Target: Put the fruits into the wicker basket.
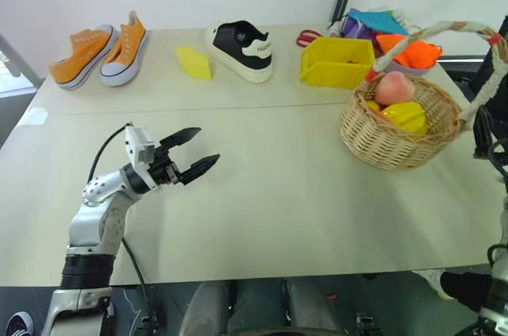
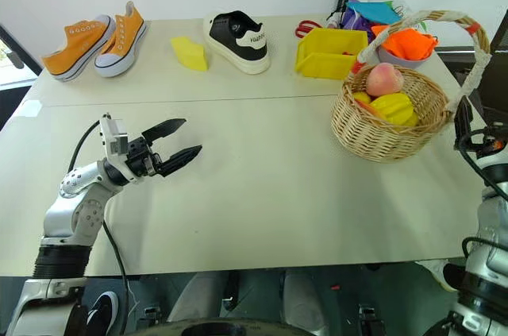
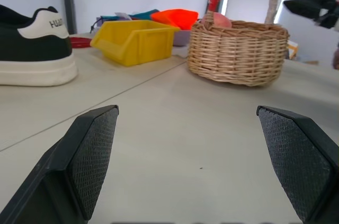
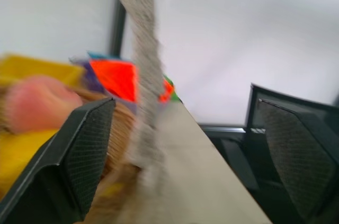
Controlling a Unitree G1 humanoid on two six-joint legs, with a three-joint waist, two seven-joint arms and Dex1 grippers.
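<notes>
The round wicker basket (image 1: 373, 139) stands at the table's right side, its cloth-wrapped handle (image 1: 444, 30) arching over it. Inside lies the pink peach (image 1: 394, 88), next to yellow fruits (image 1: 406, 116). My right gripper (image 4: 185, 102) is open and empty just off the basket's right side, by the foot of the handle (image 4: 143, 70). My left gripper (image 1: 205, 147) hovers open and empty over the bare left half of the table, pointing toward the basket (image 3: 238, 49), far short of it.
Along the back edge stand a pair of orange sneakers (image 1: 99, 50), a pale yellow wedge (image 1: 194, 62), a black-and-white shoe (image 1: 242, 48), red scissors (image 1: 308, 36), a yellow plastic bin (image 1: 336, 60) and a bowl of orange items (image 1: 409, 54). A dark chair (image 4: 296, 181) stands past the table's right edge.
</notes>
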